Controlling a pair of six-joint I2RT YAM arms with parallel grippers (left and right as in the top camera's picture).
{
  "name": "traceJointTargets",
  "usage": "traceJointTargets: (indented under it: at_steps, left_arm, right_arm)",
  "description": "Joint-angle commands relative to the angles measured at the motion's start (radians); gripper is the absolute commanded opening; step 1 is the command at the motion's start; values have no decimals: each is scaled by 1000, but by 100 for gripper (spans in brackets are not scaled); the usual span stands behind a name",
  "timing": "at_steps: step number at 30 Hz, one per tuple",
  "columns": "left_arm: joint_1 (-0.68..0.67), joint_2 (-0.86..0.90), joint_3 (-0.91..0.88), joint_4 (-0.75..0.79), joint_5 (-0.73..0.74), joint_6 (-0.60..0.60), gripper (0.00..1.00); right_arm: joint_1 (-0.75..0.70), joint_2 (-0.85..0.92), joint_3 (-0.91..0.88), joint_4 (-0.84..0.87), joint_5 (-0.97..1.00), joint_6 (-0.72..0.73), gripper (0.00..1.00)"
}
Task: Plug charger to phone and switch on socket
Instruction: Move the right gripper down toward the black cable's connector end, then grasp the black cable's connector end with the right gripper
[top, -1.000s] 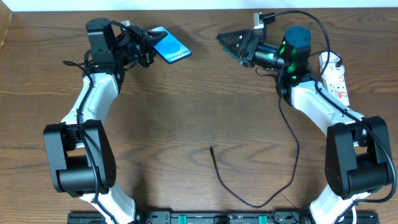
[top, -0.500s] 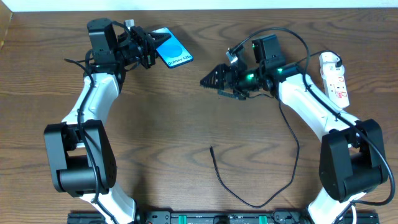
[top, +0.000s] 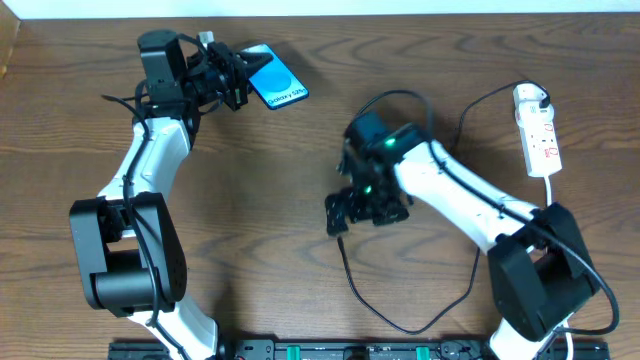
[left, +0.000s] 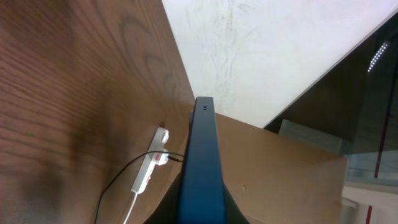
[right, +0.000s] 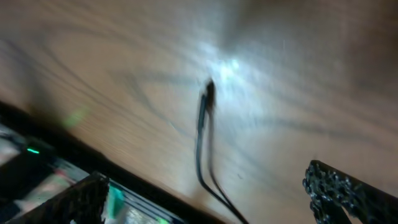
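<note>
The phone (top: 277, 80) shows its blue screen at the back left, held off the table by my left gripper (top: 238, 80), which is shut on its upper left end. In the left wrist view the phone (left: 202, 162) is seen edge-on between the dark fingers (left: 231, 211). The charger cable (top: 400, 328) loops over the table's front, its free tip (top: 340, 240) lying mid-table. My right gripper (top: 338, 214) hovers open just above that tip. The blurred right wrist view has the tip (right: 208, 93) ahead of the wide-apart fingers (right: 339, 190). The white socket (top: 538, 130) lies at the back right.
The right arm's own black lead (top: 400, 100) arcs over its wrist. The charger cable climbs past the right arm toward the socket. A dark rail with green lights (top: 330, 350) runs along the table's front edge. The socket (left: 149, 171) is also in the left wrist view, far off.
My right arm has swung from the back middle down to the table's middle over the cable tip. The left arm and the phone have stayed put.
</note>
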Motion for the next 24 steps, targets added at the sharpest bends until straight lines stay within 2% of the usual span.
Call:
traceJointTargets:
  at_steps: [1, 4, 10, 15, 19, 24]
  left_arm:
    - [6, -18, 5, -37, 31, 19, 7]
    - [6, -18, 4, -73, 31, 56, 7]
    - [6, -18, 4, -68, 31, 55, 7]
    - [6, -18, 4, 8, 30, 21, 7]
    - [6, -18, 4, 89, 31, -14, 7]
    - [6, -18, 4, 90, 31, -14, 7]
  right_arm:
    - [21, 0, 58, -84, 135, -18, 93]
    - [37, 0, 56, -131, 135, -5, 96]
    - [81, 64, 56, -140, 130, -6, 99]
    - [93, 187, 59, -191, 58, -25, 99]
    - [94, 264, 91, -246, 45, -35, 94]
    - [114, 269, 112, -249, 65, -36, 98]
